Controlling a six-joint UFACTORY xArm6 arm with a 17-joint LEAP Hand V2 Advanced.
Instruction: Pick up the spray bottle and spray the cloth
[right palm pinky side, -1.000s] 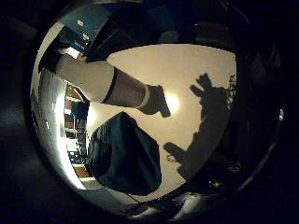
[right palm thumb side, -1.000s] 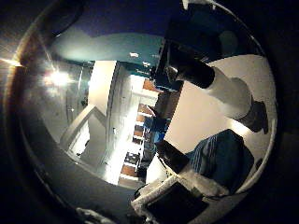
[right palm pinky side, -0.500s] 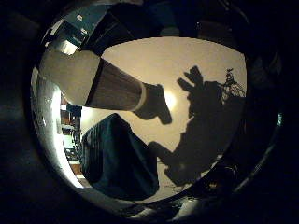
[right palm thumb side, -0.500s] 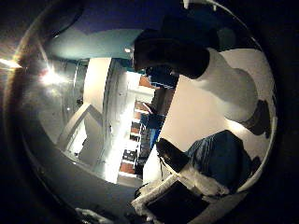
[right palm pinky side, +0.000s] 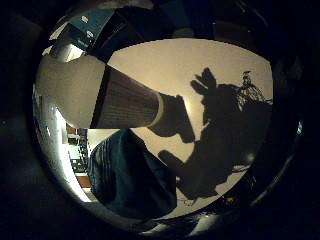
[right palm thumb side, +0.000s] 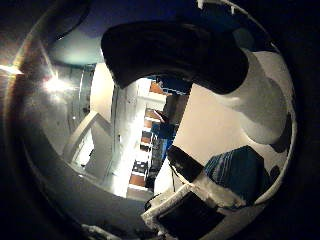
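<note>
The spray bottle stands upright on the pale table (right palm pinky side: 225, 62). The little finger side palm view shows its white body (right palm pinky side: 100, 92) large and close. The thumb side palm view shows its black spray head (right palm thumb side: 170, 55) above the white body (right palm thumb side: 255, 100), filling much of the view. The dark blue cloth (right palm pinky side: 130, 175) lies bunched on the table right beside the bottle's base. Part of my right hand (right palm thumb side: 185, 210) shows at the edge of the thumb side view, away from the bottle. The hand's shadow (right palm pinky side: 215, 125) on the table shows its fingers spread.
Beyond the table edge, the thumb side palm view shows a room with shelves and bright ceiling lights (right palm thumb side: 55, 85). Bare tabletop lies past the bottle, under the hand's shadow.
The bottle has grown larger in both views, so the palm has come closer to it. The hand's shadow on the table has grown too. Bottle and cloth have not moved.
</note>
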